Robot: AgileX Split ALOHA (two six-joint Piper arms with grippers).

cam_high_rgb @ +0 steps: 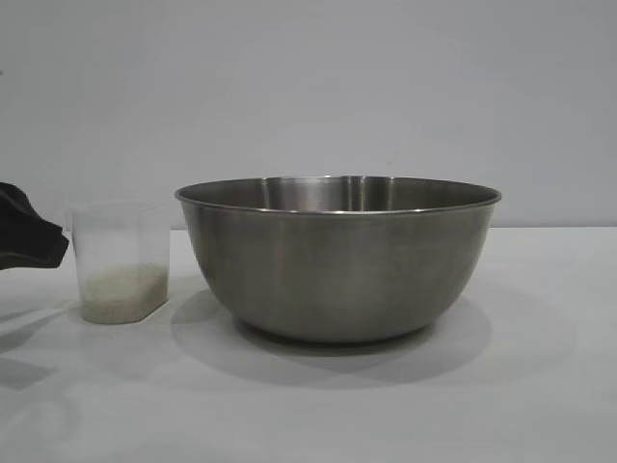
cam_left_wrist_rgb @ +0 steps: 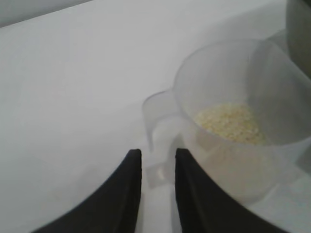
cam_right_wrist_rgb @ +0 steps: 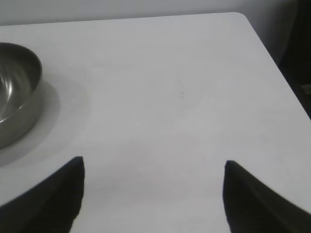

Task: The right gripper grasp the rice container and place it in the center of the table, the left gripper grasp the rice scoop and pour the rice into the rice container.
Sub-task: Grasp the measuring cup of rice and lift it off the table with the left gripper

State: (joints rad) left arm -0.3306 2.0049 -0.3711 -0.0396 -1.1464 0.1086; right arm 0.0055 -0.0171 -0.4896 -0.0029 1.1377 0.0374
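The rice container [cam_high_rgb: 337,260] is sitting upright on the table [cam_high_rgb: 540,386], with the rice scoop [cam_high_rgb: 120,262] standing just beside it on the left arm's side, holding the rice [cam_left_wrist_rgb: 229,122] at its bottom. The left gripper [cam_left_wrist_rgb: 158,158] is reaching toward the scoop, its fingers [cam_left_wrist_rgb: 130,184] sitting narrowly parted just short of the loop handle [cam_left_wrist_rgb: 154,133], grasping nothing. The right gripper [cam_right_wrist_rgb: 153,167] is hovering spread wide and empty over bare table, the container lying off to one side of it
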